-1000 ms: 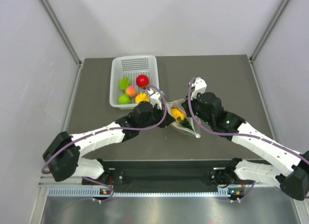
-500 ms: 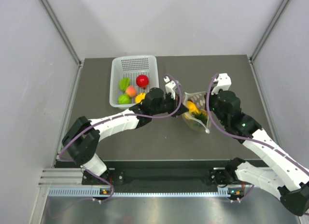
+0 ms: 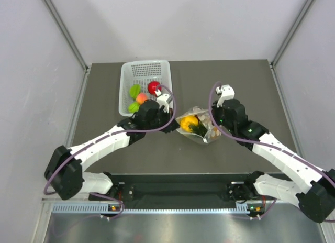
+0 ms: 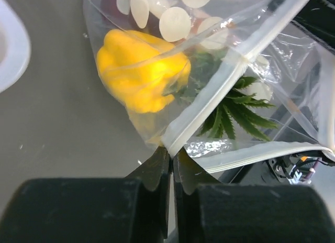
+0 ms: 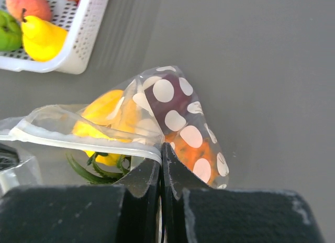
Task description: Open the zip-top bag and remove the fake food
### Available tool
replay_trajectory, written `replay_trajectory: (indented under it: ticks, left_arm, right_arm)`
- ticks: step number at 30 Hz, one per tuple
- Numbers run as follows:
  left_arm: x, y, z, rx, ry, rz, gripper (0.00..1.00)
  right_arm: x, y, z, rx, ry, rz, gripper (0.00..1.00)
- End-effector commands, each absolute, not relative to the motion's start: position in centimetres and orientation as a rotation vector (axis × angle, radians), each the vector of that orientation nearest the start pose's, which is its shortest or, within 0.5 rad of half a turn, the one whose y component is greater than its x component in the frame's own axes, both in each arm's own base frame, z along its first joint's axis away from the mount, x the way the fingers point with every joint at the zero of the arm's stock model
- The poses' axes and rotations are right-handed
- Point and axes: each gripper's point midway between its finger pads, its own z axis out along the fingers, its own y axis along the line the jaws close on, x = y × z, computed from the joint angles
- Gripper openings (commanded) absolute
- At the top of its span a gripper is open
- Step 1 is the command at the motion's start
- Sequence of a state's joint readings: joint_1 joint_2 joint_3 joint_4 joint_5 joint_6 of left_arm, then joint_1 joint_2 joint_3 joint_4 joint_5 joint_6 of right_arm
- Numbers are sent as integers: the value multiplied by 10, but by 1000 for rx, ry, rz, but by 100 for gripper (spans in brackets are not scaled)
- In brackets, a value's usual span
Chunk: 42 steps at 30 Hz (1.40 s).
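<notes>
Left hand (image 4: 171,155) and right hand (image 5: 161,150) pinch the clear polka-dotted zip-top bag (image 5: 178,104); mouth seems half open, I'd spread wider.

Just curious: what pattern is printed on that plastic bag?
Cream-white polka dots on the clear bag, clearest in the right wrist view.

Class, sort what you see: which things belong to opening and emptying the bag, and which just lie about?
Job: zip-top bag, yellow pepper, orange fruit, maroon piece, left tool, right tool.
Lying about: white basket, red apple, yellow pear.
</notes>
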<state>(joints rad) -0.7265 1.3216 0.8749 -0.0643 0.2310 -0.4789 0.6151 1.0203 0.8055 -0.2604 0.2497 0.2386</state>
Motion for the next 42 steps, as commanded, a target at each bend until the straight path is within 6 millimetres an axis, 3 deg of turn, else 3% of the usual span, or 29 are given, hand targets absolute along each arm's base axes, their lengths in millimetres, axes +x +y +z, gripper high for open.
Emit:
replay_trajectory:
  ticks: [1,2,5,9,12,15,19,23,27,33,36,38,39,41,42]
  left_arm:
    - [244,-276,172,379,2219,-831,9]
    - [241,-277,179,383,2200,-842,19]
    - [232,-283,206,426,2106,-897,35]
    - [205,-312,247,547,1956,-990,44]
    - [199,-331,263,623,1842,-1011,49]
    - [205,-346,255,650,1841,-990,53]
    - [222,-361,232,658,1880,-931,68]
    - [242,-363,213,592,1946,-831,71]
    - [246,-359,197,573,2013,-774,74]
    - [236,-375,188,593,2015,-896,78]
    - [232,-385,179,603,2027,-954,78]
    - [227,-390,169,618,2047,-991,72]
    - [225,-395,165,623,2053,-1024,57]
    - [222,-398,160,625,2070,-1044,45]
    - [222,-398,154,625,2088,-1042,33]
  right_arm:
    - [301,183,214,-206,1959,360,0]
    - [300,185,215,-212,1957,372,0]
    - [295,194,220,-232,1950,411,0]
    - [288,203,226,-253,1938,441,0]
    - [286,205,224,-256,1946,447,0]
    - [281,209,223,-267,1951,462,0]
    - [275,213,226,-277,1945,472,0]
    - [270,213,227,-282,1943,472,0]
    - [267,213,226,-282,1944,471,0]
    - [268,217,221,-288,1952,477,0]
    - [267,221,221,-291,1947,498,0]
    - [266,222,219,-293,1952,498,0]
    - [266,221,219,-294,1950,497,0]
    - [264,221,219,-292,1948,504,0]
    - [264,220,219,-290,1948,503,0]
